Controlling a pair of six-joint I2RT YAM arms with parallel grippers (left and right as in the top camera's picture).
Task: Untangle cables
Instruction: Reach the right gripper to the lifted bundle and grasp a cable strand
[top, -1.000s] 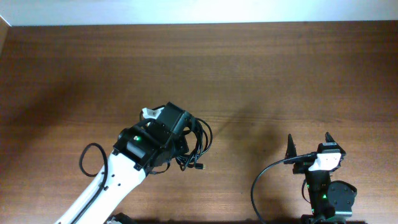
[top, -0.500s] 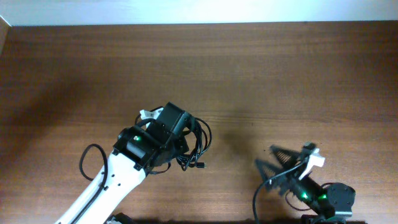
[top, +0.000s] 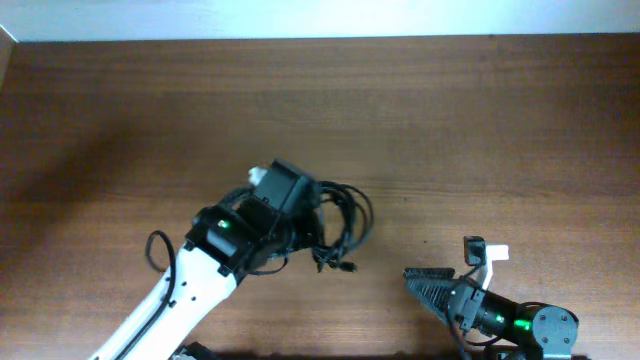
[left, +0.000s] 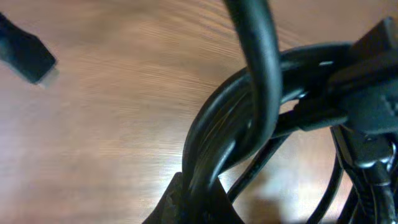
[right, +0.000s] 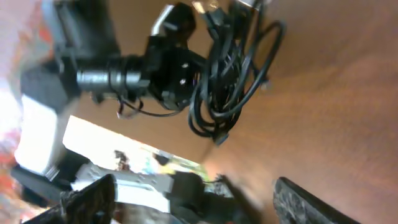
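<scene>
Dangling from the left end effector (top: 308, 212), the cables (right: 219, 81) hang bunched.

Left claw clamped, right claw spread.
My left arm (top: 175, 295) slants in from the near edge, left gripper (top: 305, 215) pinched tight on the cables (top: 347, 222); my right gripper (top: 425, 285) hovers well above the table, pointing left, fingers (right: 93, 198) wide apart.

The cables (left: 261, 68) look like glossy black plastic; the table (top: 480, 120) is smooth, matt brown wood.
</scene>
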